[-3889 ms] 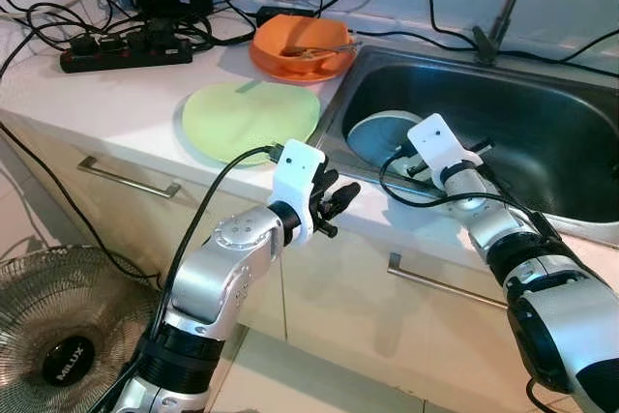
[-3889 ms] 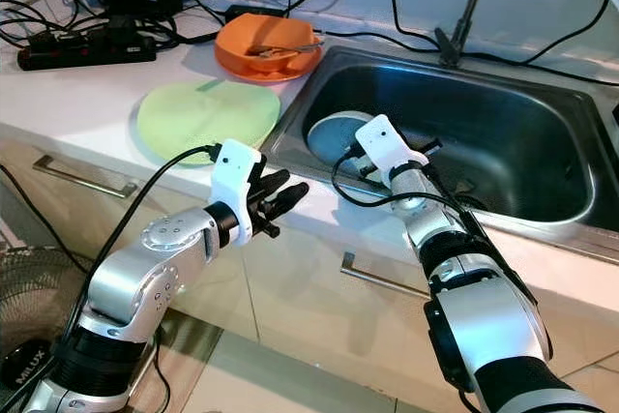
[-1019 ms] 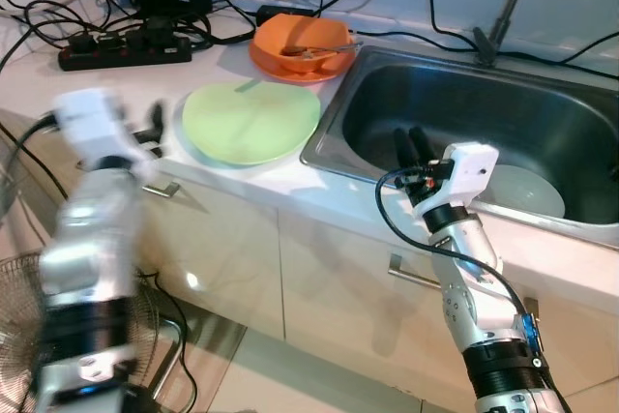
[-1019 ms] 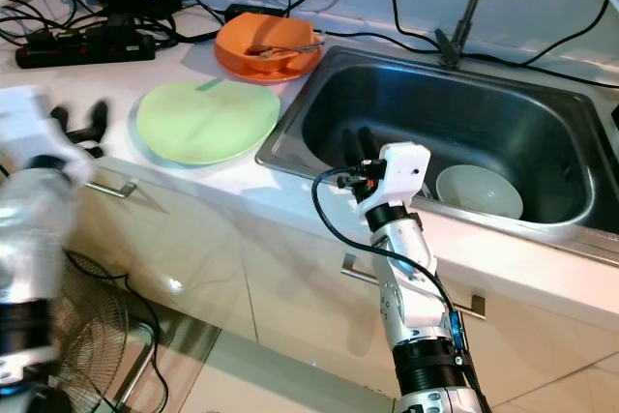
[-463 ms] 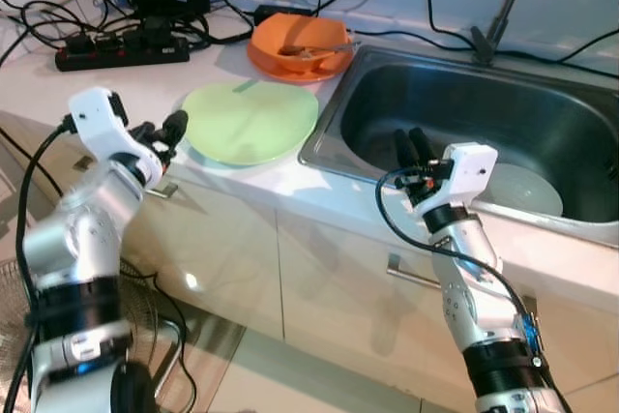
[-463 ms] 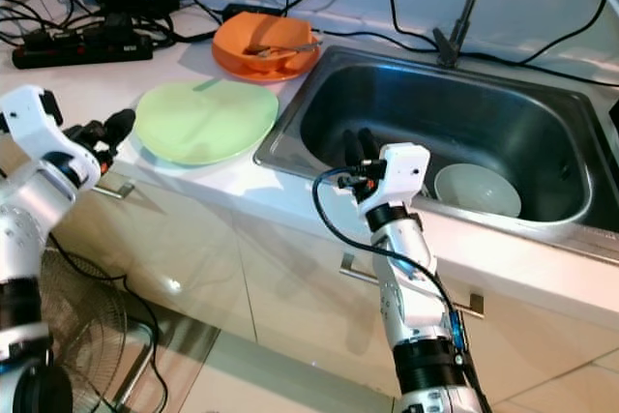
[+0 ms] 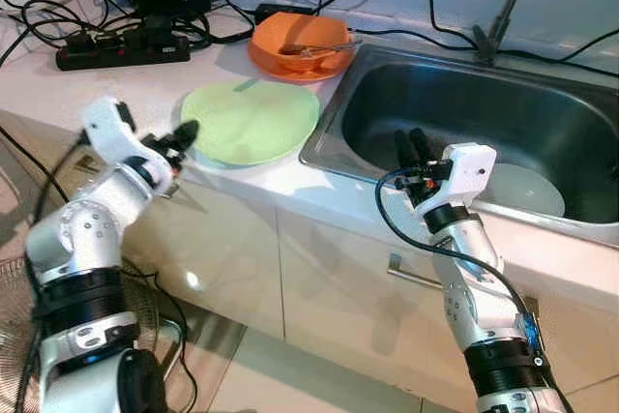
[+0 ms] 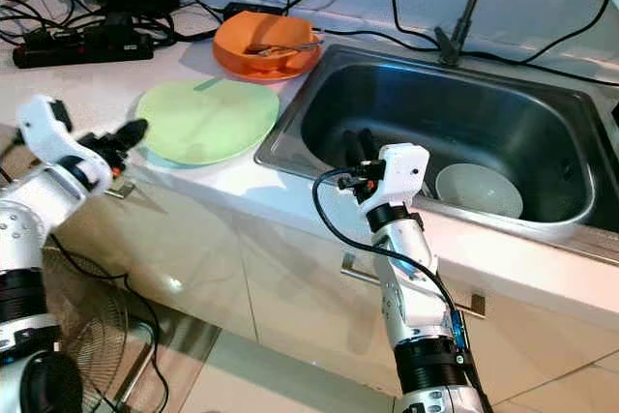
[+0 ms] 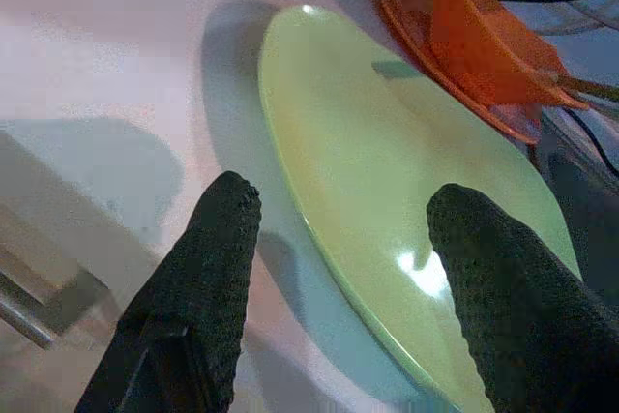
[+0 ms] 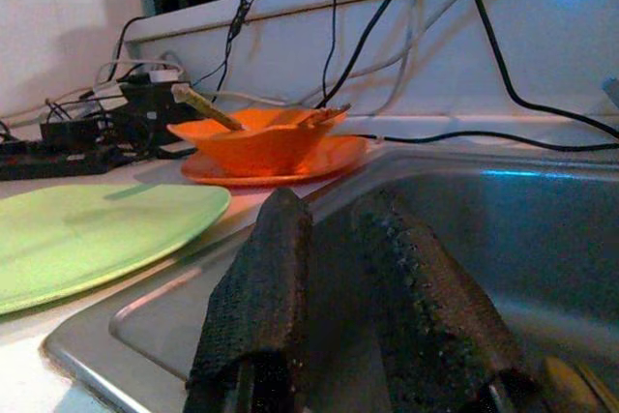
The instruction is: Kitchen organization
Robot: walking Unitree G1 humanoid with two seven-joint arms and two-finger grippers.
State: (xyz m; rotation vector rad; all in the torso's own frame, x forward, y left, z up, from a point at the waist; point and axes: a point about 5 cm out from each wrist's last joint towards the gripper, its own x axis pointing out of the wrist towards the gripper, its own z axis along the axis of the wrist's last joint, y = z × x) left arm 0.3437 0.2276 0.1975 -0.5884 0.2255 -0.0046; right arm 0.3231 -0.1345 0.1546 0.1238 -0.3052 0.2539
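On the surface (image 7: 126,84), a plate (image 7: 253,121) lies left of the sink (image 7: 503,94), with a bowl (image 7: 302,44) on its own plate behind it. A power strip (image 7: 121,48) lies further left. A dish (image 7: 522,189) sits in the sink.

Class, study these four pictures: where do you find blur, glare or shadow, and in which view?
Left eye view: the left gripper and its arm are motion-blurred; the sink shows bright sheen on its steel. Left wrist view: a glare spot on the green plate, whose shadow falls on the counter. Right wrist view: the right gripper looms dark and soft; blue glints on the wall.
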